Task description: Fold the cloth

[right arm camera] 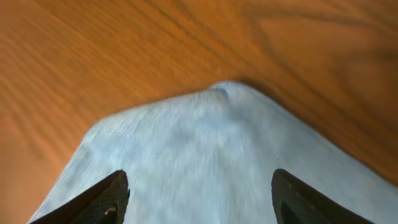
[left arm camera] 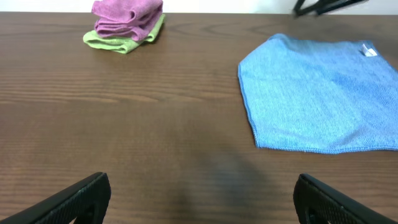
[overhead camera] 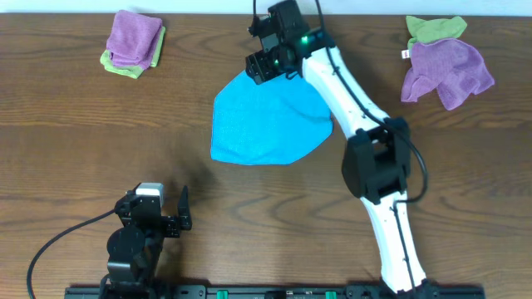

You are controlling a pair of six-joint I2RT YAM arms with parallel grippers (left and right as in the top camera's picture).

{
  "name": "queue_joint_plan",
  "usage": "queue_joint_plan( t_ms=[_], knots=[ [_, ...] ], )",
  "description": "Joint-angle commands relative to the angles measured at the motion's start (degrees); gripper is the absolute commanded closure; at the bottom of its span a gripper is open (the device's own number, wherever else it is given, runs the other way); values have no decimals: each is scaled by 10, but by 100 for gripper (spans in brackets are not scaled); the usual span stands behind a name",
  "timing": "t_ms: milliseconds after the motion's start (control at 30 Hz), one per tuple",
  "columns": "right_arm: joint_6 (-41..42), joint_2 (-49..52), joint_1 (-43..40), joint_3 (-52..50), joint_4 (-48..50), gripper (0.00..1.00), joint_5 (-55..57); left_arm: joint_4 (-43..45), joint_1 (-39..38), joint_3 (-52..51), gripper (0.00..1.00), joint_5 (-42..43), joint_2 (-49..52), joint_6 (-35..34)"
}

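Nearest, the left gripper point(left arm camera: 199, 205) idles released over the desk point(left arm camera: 124, 124). The blue cloth point(overhead camera: 266, 124) lies flat mid-desk. At its far corner the right gripper point(right arm camera: 199, 202) hangs spread, and should pinch that corner squarely before drawing it toward the near hem.

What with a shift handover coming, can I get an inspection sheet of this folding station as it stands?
Surface: dark wooden table, no spills seen.
Job's things: blue cloth lying spread out, its far corner ahead of the right gripper's fingers.
Clutter: folded purple-on-green stack at far left; loose purple and green cloths at far right.
Grippers: left gripper open over bare wood, near its base; right gripper open, hovering near the cloth's corner.
Cables: black cable looping from the left arm; another along the right arm.
Surroundings: white strip beyond the far edge; nothing else seen.
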Motion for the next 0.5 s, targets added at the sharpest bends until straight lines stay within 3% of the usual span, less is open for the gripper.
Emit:
queue_joint_plan(
  t_ms=[0, 100, 233, 467],
  knots=[
    [-28, -71, -9, 24, -57, 27, 52, -2, -2, -11, 5, 2, -4, 4],
    [-56, -107, -27, 24, -154, 34, 78, -2, -2, -11, 5, 2, -4, 4],
    [-56, -115, -68, 23, -220, 34, 104, -2, -2, -11, 5, 2, -4, 4],
    [-59, -107, -155, -57, -141, 29, 30, -2, -2, -11, 5, 2, -4, 4]
  ],
)
